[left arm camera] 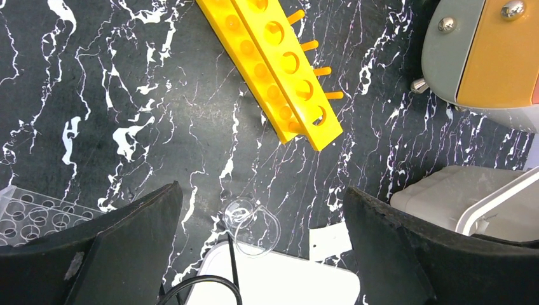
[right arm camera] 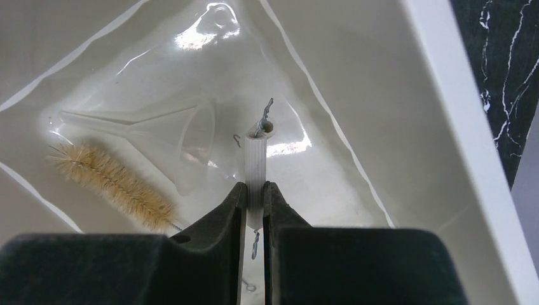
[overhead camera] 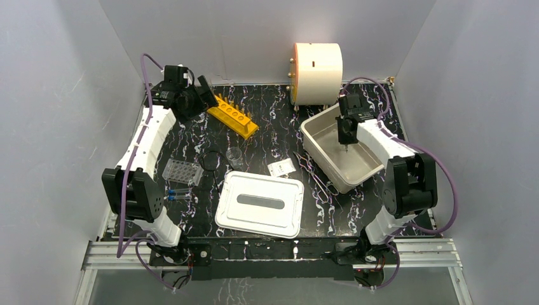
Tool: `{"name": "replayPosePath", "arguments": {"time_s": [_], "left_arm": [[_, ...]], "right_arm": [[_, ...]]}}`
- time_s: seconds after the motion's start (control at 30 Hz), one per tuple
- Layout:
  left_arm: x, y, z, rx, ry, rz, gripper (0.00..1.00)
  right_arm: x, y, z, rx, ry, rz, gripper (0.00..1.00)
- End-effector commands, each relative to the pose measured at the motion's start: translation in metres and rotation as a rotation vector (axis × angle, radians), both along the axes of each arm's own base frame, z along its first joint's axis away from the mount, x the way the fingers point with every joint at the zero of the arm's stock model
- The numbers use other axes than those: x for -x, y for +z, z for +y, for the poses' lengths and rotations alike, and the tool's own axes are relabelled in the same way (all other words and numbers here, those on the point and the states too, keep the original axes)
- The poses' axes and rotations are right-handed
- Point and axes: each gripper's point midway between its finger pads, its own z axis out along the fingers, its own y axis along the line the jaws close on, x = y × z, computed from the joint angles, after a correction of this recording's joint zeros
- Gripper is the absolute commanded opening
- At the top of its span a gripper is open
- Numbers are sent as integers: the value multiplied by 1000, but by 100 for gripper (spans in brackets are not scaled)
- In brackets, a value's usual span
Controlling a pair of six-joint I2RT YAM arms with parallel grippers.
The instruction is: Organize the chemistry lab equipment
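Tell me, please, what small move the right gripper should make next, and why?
Probably open the right gripper and let the white triangle drop into the tub: it is pinched over the tub floor, where the funnel and brush already lie.

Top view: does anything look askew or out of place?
The white tub sits at a skew on the right, its lid lying apart at front centre; blue-capped vials lie on their sides front left.
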Motion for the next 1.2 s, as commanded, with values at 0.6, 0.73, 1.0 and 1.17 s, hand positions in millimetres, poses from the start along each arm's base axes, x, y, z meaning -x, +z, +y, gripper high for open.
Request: {"name": "replayPosePath", "arguments": {"time_s": [0.6,0.73,1.0,1.17], "left_arm": [[-10,15,-9,58,-14,-26,97],[-7,15,-10,65,-18,-28,97],[4,18,-6,54,-9,-39,97],[11,25,2,26,11,-64,97]], "right_arm": [[-14,39,-25,114,-73,-95,52],[-26,74,-3,-1,3,-177,56],[-36,148,68,-303,206,-323,61],[-37,180,131,-421,300,-367,58]]}}
